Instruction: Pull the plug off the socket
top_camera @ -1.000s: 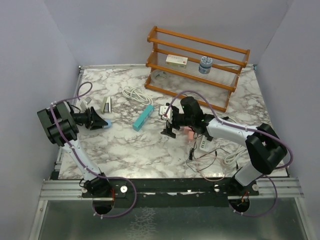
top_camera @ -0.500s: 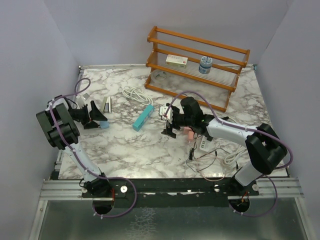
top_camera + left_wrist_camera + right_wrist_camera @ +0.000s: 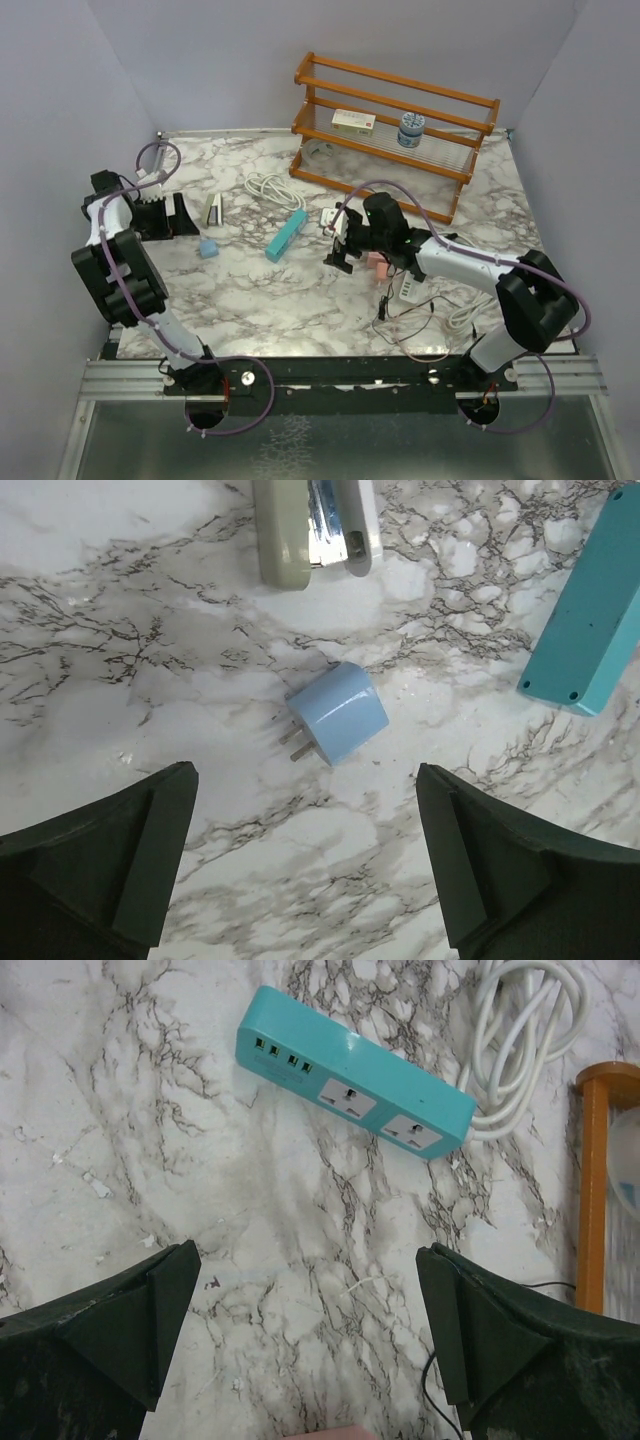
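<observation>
The light-blue plug (image 3: 208, 247) lies loose on the marble, apart from the teal socket strip (image 3: 286, 235). In the left wrist view the plug (image 3: 340, 712) rests on its side with its two prongs bare, and the socket strip (image 3: 590, 620) is at the right edge. My left gripper (image 3: 187, 220) stands open to the left of the plug, with nothing between its fingers (image 3: 305, 780). My right gripper (image 3: 337, 245) is open and empty just right of the socket strip (image 3: 350, 1085), whose sockets show nothing plugged in.
A beige and white stapler-like object (image 3: 213, 208) lies behind the plug. A coiled white cable (image 3: 272, 187) runs from the strip. A wooden rack (image 3: 395, 130) holds a box and a can. A pink block (image 3: 377, 262), a white adapter (image 3: 410, 290) and thin wires lie under the right arm.
My left gripper has opened, let go of the blue plug and drawn back to the far left. The plug now lies on the marble. The right arm has not moved.
</observation>
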`<state>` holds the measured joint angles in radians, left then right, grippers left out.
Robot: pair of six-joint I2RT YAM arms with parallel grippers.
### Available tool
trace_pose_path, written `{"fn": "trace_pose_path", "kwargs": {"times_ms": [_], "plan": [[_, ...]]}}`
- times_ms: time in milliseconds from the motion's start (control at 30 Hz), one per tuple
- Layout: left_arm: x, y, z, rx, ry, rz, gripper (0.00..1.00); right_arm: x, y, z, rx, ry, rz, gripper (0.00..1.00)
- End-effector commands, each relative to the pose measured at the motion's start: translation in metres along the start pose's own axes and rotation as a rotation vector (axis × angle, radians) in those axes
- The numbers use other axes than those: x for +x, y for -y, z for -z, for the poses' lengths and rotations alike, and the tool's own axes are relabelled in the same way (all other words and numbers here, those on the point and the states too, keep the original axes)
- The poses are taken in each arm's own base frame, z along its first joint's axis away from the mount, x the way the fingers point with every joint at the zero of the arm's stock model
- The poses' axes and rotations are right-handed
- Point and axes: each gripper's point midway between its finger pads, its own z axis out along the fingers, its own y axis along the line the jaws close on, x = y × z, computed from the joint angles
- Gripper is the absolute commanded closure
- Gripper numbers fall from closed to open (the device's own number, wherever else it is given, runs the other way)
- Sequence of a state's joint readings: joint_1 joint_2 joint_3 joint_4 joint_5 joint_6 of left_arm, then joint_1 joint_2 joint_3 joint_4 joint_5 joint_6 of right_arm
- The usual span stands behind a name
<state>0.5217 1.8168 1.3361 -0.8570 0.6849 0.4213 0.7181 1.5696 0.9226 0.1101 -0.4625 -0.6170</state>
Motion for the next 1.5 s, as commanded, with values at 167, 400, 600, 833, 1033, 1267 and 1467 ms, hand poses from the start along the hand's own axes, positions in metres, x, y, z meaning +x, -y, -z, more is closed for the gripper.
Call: {"fn": "trace_pose_path", "kwargs": {"times_ms": [167,400,600,833,1033,1267,1467], "plan": [[-0.032,0.071,0.029,-0.12,0.229,-0.388,0.01,-0.019,0.029,0.022,0.126,0.003,-0.051,0.0],[-0.019,0.161,0.02,0.0,0.299,-0.59,0.01,-0.024,0.052,0.039,0.177,-0.033,-0.094,0.0],[-0.001,0.202,-0.007,0.078,0.257,-0.682,0.01,-0.016,0.057,0.059,0.215,-0.122,-0.057,0.0],[0.015,0.232,-0.024,0.151,0.232,-0.773,0.01,0.038,0.051,0.097,0.254,-0.354,-0.145,0.0],[0.018,0.243,-0.031,0.174,0.235,-0.753,0.01,0.062,0.03,0.133,0.207,-0.464,-0.177,0.0],[0.016,0.237,-0.033,0.132,0.251,-0.744,0.01,0.076,0.003,0.137,0.069,-0.558,-0.232,0.0],[0.026,0.235,-0.033,0.139,0.243,-0.751,0.01,0.086,0.012,0.127,0.097,-0.588,-0.254,0.0]]}}
